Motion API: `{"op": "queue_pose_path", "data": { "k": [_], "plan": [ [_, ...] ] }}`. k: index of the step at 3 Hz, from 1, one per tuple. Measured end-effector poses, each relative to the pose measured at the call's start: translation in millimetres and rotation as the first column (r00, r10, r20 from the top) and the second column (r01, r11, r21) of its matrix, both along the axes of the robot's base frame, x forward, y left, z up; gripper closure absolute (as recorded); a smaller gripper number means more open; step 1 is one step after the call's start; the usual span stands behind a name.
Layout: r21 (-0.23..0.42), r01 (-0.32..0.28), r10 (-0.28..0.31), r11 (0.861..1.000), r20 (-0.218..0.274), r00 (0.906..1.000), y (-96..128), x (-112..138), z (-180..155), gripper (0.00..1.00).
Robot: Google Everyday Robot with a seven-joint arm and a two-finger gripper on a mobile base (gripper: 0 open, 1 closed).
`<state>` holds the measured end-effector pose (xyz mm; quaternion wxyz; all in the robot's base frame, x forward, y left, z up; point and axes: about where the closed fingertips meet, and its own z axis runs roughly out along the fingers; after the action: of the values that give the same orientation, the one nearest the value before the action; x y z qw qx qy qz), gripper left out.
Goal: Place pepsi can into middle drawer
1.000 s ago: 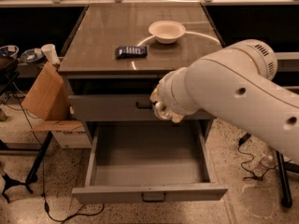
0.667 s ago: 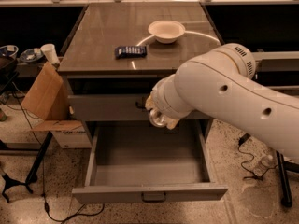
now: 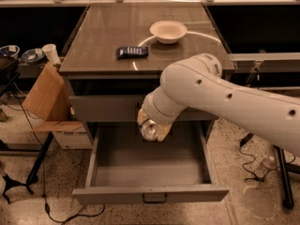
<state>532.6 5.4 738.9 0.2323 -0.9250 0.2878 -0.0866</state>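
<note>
Can held over the open drawer

At the far left a cardboard box (image 3: 44, 95) leans against the cabinet, with a paper cup (image 3: 50, 54) on a shelf behind it. On the cabinet top (image 3: 98, 32) lie a flat dark packet (image 3: 132, 52) and, further right and farther back, a white bowl (image 3: 168, 32). The top drawer (image 3: 103, 108) is barely ajar. Below it the middle drawer (image 3: 140, 165) is pulled far out, its grey tray bare. The gripper (image 3: 151, 127) hangs over the far part of that tray, its two pale fingers (image 3: 163, 132) pinching the pepsi can (image 3: 149, 130) — only the silvery round end shows. The white arm (image 3: 234, 102) reaches in from the right.
</note>
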Motion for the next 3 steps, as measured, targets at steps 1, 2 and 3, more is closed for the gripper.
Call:
{"op": "queue_pose_path", "data": {
  "k": [1,2,3],
  "plan": [
    [0.004,-0.02,0.021,1.0,-0.063,0.9978,7,1,-19,1.0],
    [0.004,-0.02,0.021,1.0,-0.063,0.9978,7,1,-19,1.0],
    [-0.008,-0.071,0.069,0.997,-0.11,0.9916,25,21,-40,1.0]
  ]
}}
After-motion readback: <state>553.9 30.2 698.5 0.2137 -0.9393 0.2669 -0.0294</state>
